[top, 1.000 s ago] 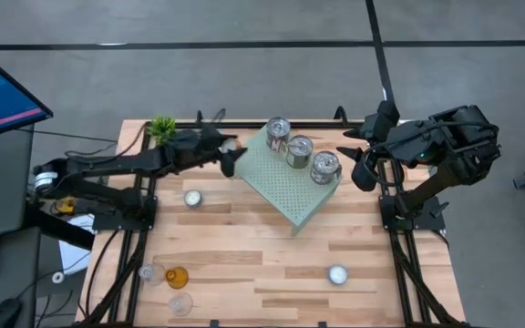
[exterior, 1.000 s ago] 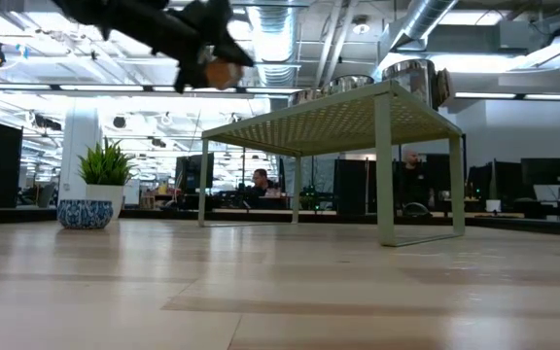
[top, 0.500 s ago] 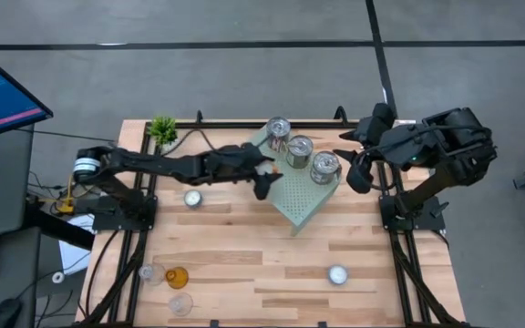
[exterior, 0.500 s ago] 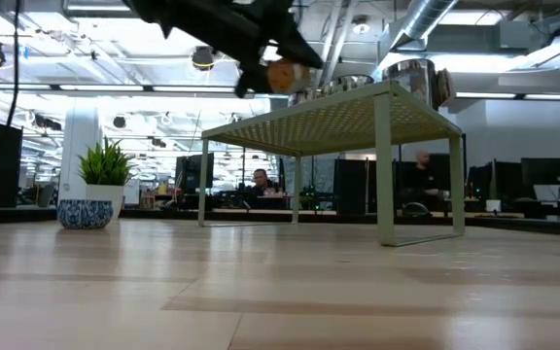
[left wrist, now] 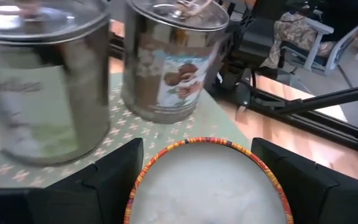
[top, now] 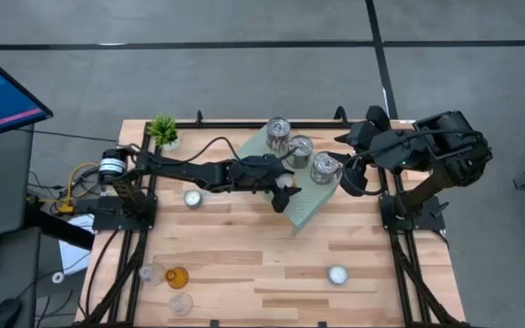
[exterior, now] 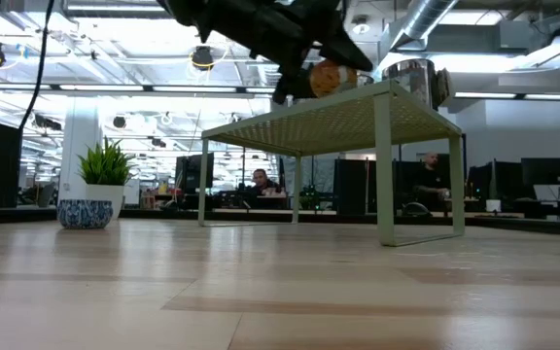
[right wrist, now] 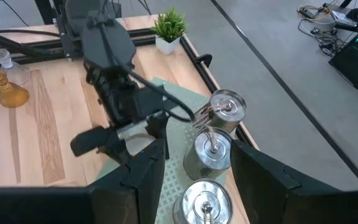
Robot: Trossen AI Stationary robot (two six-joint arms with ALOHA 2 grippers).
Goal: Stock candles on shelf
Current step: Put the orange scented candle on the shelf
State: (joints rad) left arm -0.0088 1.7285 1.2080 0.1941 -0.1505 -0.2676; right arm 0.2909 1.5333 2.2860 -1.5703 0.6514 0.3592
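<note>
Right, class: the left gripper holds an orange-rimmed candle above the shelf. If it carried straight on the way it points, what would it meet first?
Probably the nearest shiny silver tin candle on the pale mint-green perforated metal shelf. It stands directly ahead of the left gripper and its orange-rimmed white candle, though depth is hard to judge.

Three shiny tins stand upright in a row along the two-o'clock edge of the tilted mint-green shelf, a white candle held above it.

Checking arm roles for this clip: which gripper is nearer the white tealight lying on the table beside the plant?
Left. The left gripper hangs over the shelf, holding an orange-rimmed candle; the tealight lies below its arm. The right gripper hovers beyond the shelf's far edge.
</note>
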